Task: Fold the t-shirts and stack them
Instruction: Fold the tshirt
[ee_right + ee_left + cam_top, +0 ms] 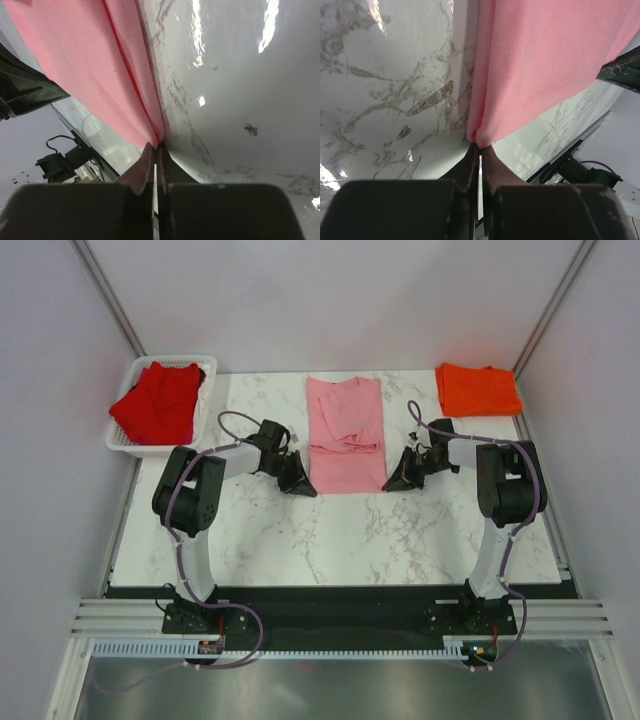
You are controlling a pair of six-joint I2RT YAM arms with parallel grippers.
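The near corners of the pink t-shirt (345, 430) are pinched by the closed left gripper (299, 483) and right gripper (401, 480). An even, level lift is advised; both sides are best carried forward together.

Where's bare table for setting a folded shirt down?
Widest: near marble table between pink t-shirt hem and arm bases. Smaller strips: between basket and pink t-shirt, and between it and orange t-shirt. Crowded: pink t-shirt's near corners, where left end effector and right end effector pinch it.
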